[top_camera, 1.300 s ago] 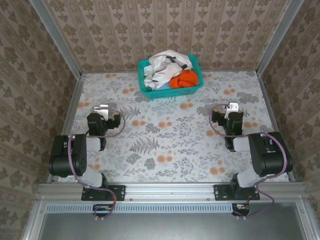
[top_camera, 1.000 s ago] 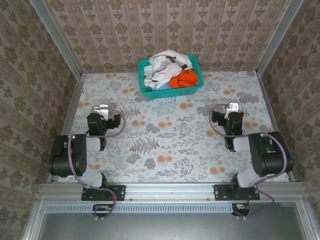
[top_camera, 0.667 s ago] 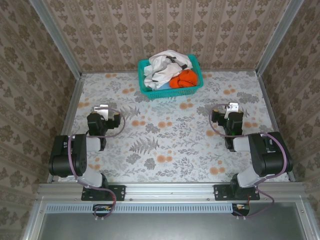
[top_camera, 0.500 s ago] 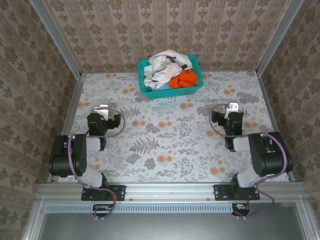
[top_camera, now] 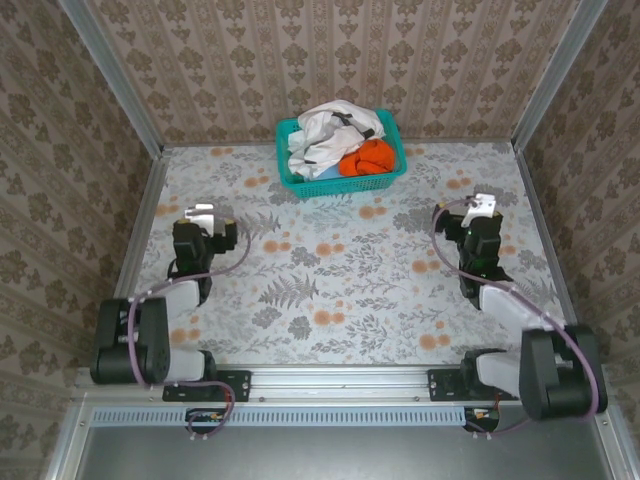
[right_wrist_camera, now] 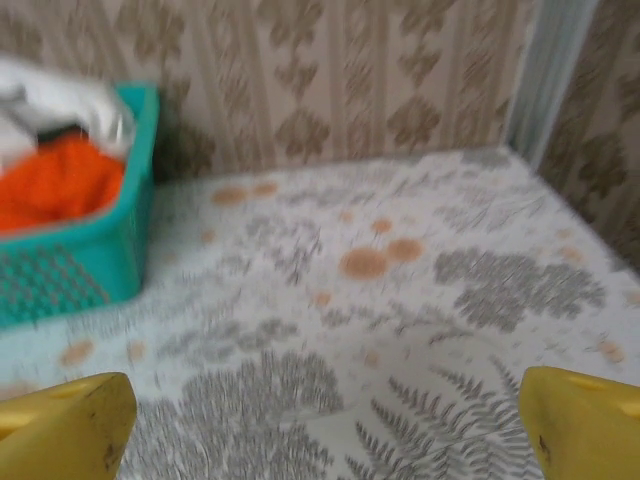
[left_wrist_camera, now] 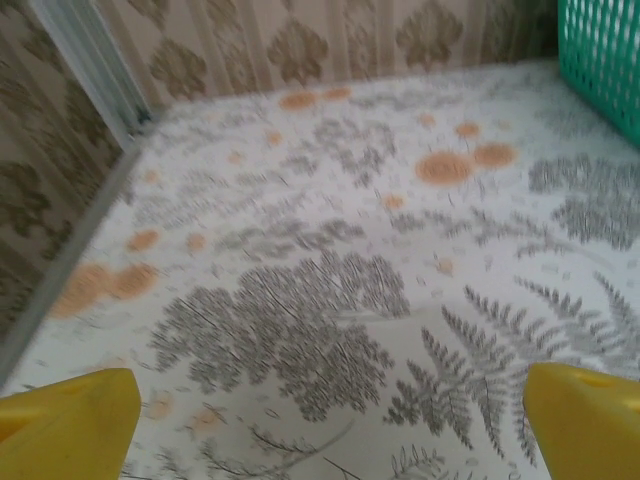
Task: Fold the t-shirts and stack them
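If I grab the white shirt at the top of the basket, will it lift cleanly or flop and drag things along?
Likely floppy: the white shirt lies crumpled and heaped above the rim of the basket, so it should sag and unfurl. It rests against the orange shirt, so that may drag along.

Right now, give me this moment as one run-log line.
shirts: heaped in basket | left gripper: open, empty | right gripper: open, empty

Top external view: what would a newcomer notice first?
The teal plastic lattice basket at the far middle of the table, heaped with a crumpled cream-white t-shirt and a bright orange t-shirt beside it. Nearer, the left gripper and right gripper hover open and empty over the fern-and-flower patterned tabletop, one each side.
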Robot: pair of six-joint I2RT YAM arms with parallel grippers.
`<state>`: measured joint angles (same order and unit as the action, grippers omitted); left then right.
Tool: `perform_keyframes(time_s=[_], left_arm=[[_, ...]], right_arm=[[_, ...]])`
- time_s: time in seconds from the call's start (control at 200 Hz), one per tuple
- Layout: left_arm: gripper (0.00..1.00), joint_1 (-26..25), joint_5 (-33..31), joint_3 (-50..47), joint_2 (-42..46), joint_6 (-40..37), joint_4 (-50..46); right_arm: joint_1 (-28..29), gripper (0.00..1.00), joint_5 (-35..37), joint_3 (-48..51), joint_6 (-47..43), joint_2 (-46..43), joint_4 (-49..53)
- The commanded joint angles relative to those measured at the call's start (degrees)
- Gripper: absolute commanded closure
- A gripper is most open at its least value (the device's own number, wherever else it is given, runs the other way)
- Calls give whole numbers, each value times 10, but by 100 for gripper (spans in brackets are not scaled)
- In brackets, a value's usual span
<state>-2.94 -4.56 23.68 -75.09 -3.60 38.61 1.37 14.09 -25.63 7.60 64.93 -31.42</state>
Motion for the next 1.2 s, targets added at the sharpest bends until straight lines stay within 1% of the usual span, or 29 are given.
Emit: perform_keyframes(time_s=[0.0,0.015,0.035,0.07,0.08,0.12,0.16,0.19,0.215,0.245,0.265,0.29,0.35,0.385,0.435,0.5,0.545,0.585,0.675,0.715,0.78,0.875,0.96,1.02,1.07,1.195], left_arm=[[0,5,-52,37,69,40,-18],[0,7,-55,42,76,46,-14],[0,12,-60,51,83,61,-16],[0,27,-66,72,93,105,-35],[0,33,-65,82,95,116,-46],[0,57,-55,125,100,194,-103],[0,84,-42,178,98,271,-200],[0,98,-48,223,89,330,-280],[0,110,-56,262,80,372,-351],[0,125,-49,304,60,419,-421],[0,136,-33,325,48,431,-447],[0,144,-16,338,36,433,-455],[0,148,-34,347,21,465,-456],[0,154,-23,355,7,477,-457],[0,153,-2,374,-17,476,-458],[0,130,20,411,-55,448,-466],[0,98,14,441,-83,427,-477],[0,62,6,465,-110,410,-482],[0,-19,13,542,-190,397,-506],[1,-53,25,587,-233,394,-528],[4,-102,52,678,-307,382,-571],[5,-167,70,825,-422,356,-645],[6,-202,75,951,-506,344,-711],[6,-214,75,1035,-564,345,-751],[6,-219,77,1107,-612,349,-781],[6,-220,109,1271,-723,365,-827]], right_arm=[[-4,0,125,-41,137,-76,160],[-7,0,145,-52,172,-89,192],[-12,0,147,-65,194,-100,229],[-27,0,113,-94,200,-115,281],[-32,0,94,-101,197,-116,293],[-45,0,36,-132,185,-112,329],[-47,0,13,-162,197,-100,360],[-47,1,4,-180,211,-91,377],[-47,1,-6,-188,221,-85,382],[-47,1,-21,-193,231,-82,380],[-47,0,-32,-194,237,-82,374],[-47,0,-47,-193,247,-81,367],[-44,1,-92,-205,272,-67,375],[-34,1,-114,-231,280,-42,410],[5,0,-126,-277,281,-2,464],[68,0,-110,-320,271,37,523],[98,0,-103,-341,278,59,557],[114,1,-109,-351,284,74,578],[138,0,-141,-371,272,111,619],[144,0,-155,-383,260,129,658],[148,0,-184,-400,244,159,704],[152,0,-221,-404,224,178,747],[156,0,-240,-389,213,174,753],[157,1,-251,-375,205,167,750],[157,1,-259,-364,200,162,747],[156,0,-263,-339,188,152,739]])
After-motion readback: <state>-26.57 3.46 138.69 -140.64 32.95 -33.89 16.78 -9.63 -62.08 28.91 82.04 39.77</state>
